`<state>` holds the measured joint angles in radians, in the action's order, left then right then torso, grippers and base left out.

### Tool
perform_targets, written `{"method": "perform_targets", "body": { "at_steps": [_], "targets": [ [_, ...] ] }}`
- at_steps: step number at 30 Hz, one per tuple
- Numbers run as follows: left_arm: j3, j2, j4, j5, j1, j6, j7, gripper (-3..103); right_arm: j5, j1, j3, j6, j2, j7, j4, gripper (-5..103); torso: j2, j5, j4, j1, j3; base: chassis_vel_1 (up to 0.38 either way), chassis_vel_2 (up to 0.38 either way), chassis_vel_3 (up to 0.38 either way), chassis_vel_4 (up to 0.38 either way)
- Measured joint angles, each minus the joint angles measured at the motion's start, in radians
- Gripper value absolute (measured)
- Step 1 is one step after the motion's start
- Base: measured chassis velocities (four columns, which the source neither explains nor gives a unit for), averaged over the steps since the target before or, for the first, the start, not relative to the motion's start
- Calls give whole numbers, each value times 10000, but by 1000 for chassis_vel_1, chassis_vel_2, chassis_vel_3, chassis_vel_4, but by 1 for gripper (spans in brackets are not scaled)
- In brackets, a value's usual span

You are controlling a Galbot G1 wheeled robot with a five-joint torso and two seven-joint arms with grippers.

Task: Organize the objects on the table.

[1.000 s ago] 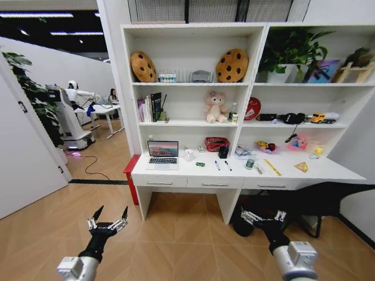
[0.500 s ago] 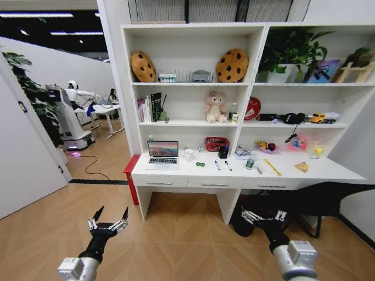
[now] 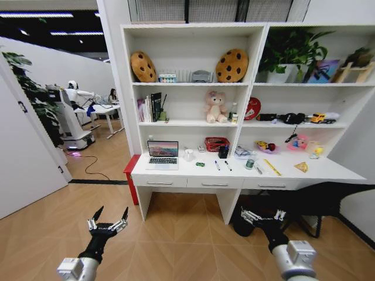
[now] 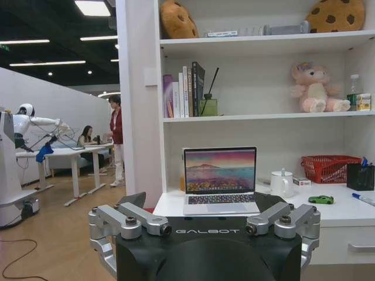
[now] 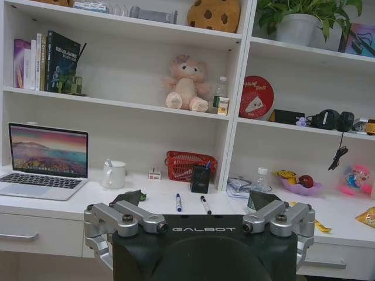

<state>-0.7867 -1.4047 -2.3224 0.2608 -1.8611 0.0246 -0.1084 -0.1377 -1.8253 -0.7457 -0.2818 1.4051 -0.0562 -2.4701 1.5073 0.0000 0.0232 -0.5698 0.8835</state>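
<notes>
Two grippers: both are held level, higher than the table top, well short of the table, holding nothing.
Left gripper [image 3: 108,220]: black body, silver jointed links, dark pointed tips spread wide apart.
Right gripper [image 3: 262,217]: same black-and-silver build, fingers splayed apart in front of a dark shape under the table.
Table [image 3: 176,174]: long, flat, smooth white top joined to white shelving; shallow drawers along the front with slim metal handles.
Laptop [image 3: 163,155]: slim silver-white shell, lid up, bright landscape on the screen, at the table's left end.
Mug [image 5: 114,174]: glossy white, rounded, with a handle, just beside the laptop.
Toy car [image 3: 200,164]: tiny, green, glossy, near the front of the top between laptop and pens.
Pens [image 3: 221,165]: two thin sticks lying flat, side by side, in front of the pen cup.
Pen cup [image 3: 223,152]: black, boxy, upright, beside a red mesh basket [image 3: 215,143].
Bottle [image 3: 249,164]: small, clear plastic with a white cap and green label, upright, right of the pens.
Yellow strip [image 3: 272,167]: long and flat, lying at a slant right of the bottle; what it is, I cannot tell.
Shelf above: pink plush bear [image 3: 215,107], soft and fuzzy, seated upright.
</notes>
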Motion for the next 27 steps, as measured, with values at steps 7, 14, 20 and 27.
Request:
{"method": "perform_targets", "body": {
  "at_steps": [7, 14, 20, 27],
  "targets": [
    [-10, 18, 12, 10, 10, -14, -14, 100, 13, -4, -7, 9, 10, 5, 3, 100, 2, -2, 1, 1, -1, -132, 106, 102, -126],
    [-8, -13, 24, 9, 10, -43, -31, 100, 26, -10, -6, 23, 6, 11, 7, 100, -1, -3, -1, -6, 2, -218, 221, 222, -214],
    [-19, -25, 24, 9, 6, -52, -37, 100, 24, 6, -5, 25, -7, 16, 12, 100, -2, -2, 0, -7, 3, -220, 217, 227, -214],
    [-32, -56, 18, 2, -21, -61, -38, 100, 25, 10, 28, 30, 1, 31, 41, 100, 0, -3, 2, -1, 1, -190, 193, 188, -199]
  ]
}}
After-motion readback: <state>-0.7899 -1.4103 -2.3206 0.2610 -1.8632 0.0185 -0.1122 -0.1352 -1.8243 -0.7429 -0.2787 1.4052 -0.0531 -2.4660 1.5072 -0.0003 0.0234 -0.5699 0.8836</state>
